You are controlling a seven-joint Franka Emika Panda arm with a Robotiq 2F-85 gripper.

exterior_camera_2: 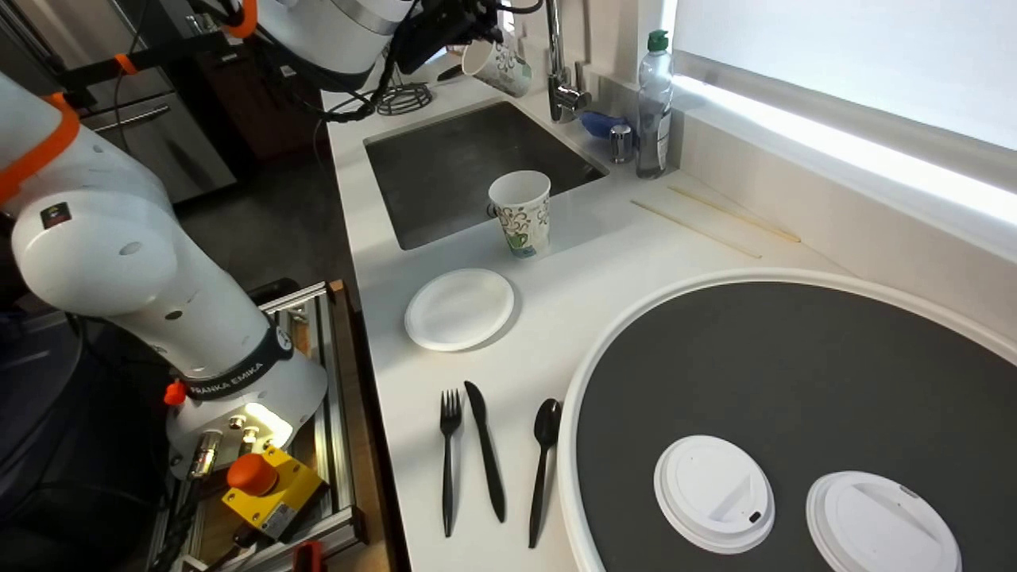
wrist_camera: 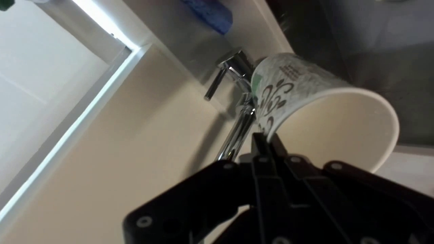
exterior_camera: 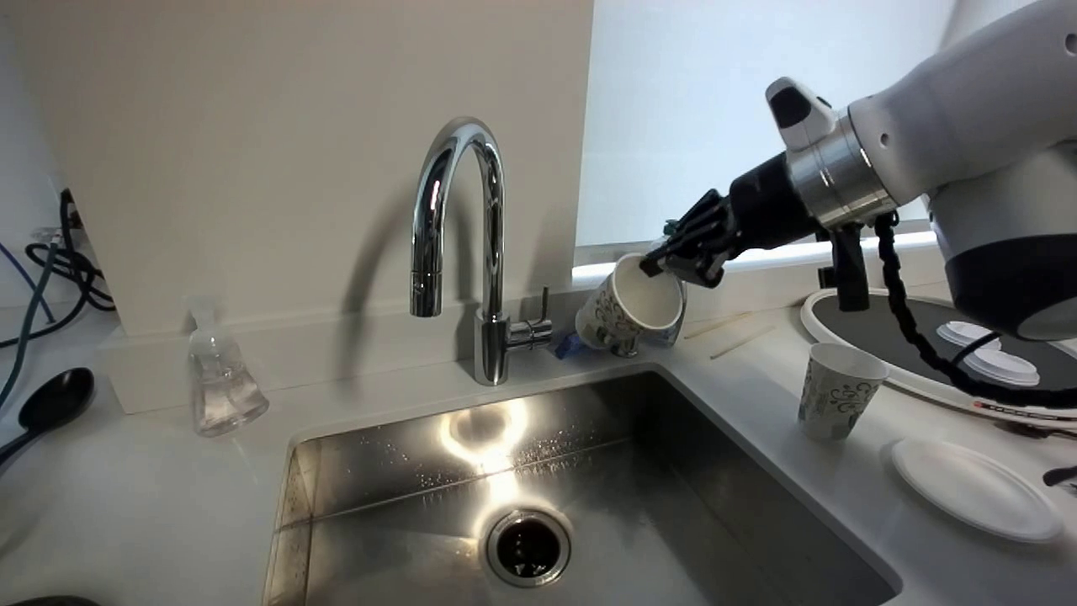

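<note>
A: What does the pincer (wrist_camera: 268, 140) have?

B: The rim of a patterned paper cup (wrist_camera: 325, 112). The black tips are clamped on the thin wall, one inside and one outside, holding the cup aloft near a chrome tap (exterior_camera: 493, 261) at the far side of a steel sink (exterior_camera: 656, 530).

A: How does the cup lie?

B: Below and left of the pincer in an exterior view, where the cup (exterior_camera: 644, 295) hangs aslant: its long axis runs from a low base at left to a mouth turned up, right and toward the near side. The tap stands just left.

A: And around it?

B: A second paper cup (exterior_camera_2: 523, 214) stands upright on the bench (exterior_camera_2: 556, 314), right of the sink, a white plate (exterior_camera_2: 459, 310) just on its near side.

A: Anything obscured?

B: The frame cuts off the top of the tap (exterior_camera_2: 555, 48) in an exterior view. A blue object (exterior_camera_2: 600, 123) by its base is hard to identify. The inside of the held cup can be seen, and looks empty.
</note>
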